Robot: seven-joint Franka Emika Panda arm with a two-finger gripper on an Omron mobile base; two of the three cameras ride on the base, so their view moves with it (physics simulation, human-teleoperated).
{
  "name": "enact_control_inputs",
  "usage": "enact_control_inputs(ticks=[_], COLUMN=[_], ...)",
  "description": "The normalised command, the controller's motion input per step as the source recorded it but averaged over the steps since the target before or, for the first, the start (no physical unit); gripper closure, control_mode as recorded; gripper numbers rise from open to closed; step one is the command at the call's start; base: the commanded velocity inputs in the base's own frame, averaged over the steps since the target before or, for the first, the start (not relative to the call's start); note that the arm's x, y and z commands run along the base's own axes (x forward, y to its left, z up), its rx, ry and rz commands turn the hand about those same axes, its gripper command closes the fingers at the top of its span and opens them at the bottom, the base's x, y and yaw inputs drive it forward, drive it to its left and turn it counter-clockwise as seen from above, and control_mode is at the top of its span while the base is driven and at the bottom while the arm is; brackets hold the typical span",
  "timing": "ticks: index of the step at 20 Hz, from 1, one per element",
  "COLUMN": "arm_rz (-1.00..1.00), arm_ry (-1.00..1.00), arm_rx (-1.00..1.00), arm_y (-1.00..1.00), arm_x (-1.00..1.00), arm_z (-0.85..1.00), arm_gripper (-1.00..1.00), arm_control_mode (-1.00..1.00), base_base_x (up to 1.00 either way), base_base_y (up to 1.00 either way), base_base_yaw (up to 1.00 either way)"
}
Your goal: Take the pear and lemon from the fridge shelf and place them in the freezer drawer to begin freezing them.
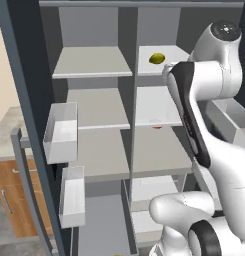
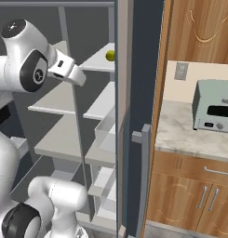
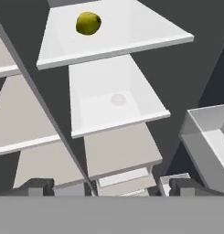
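Note:
A small yellow-green fruit, the lemon point(image 1: 156, 58) by its look, lies on the top right fridge shelf point(image 1: 176, 52). In the hand view the lemon point(image 3: 88, 23) sits far back on that shelf point(image 3: 141, 32), well beyond my gripper point(image 3: 111, 187), whose two fingertips stand wide apart and open with nothing between them. My hand point(image 2: 69, 70) hangs in front of the shelves at about the height of the top one. I cannot make out the pear; a small red speck point(image 1: 157, 125) shows at the second shelf's front edge. A grey drawer-like space point(image 1: 101, 225), perhaps the freezer drawer, lies at the bottom left.
White bins point(image 1: 61, 131) point(image 1: 74, 196) hang on the open left door, and another bin point(image 3: 209, 141) on the right door. A vertical divider point(image 1: 134, 100) splits the shelves. A toaster oven point(image 2: 214, 107) stands on the counter to the right.

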Motion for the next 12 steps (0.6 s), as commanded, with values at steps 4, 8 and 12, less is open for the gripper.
enact_control_inputs(ticks=[4,8,12], arm_rz=[0.0,0.0,0.0], arm_ry=[-0.05,0.0,0.01], arm_rx=[-0.05,-0.03,0.0], arm_y=[-0.33,-0.29,-0.18], arm_x=[0.71,0.89,0.89], arm_z=[0.05,0.0,0.0], arm_gripper=[-1.0,-1.0,-1.0], arm_control_mode=[-1.0,-1.0,-1.0], base_base_x=[0.0,0.0,0.0], base_base_y=[0.0,0.0,0.0], base_base_yaw=[0.0,0.0,0.0])
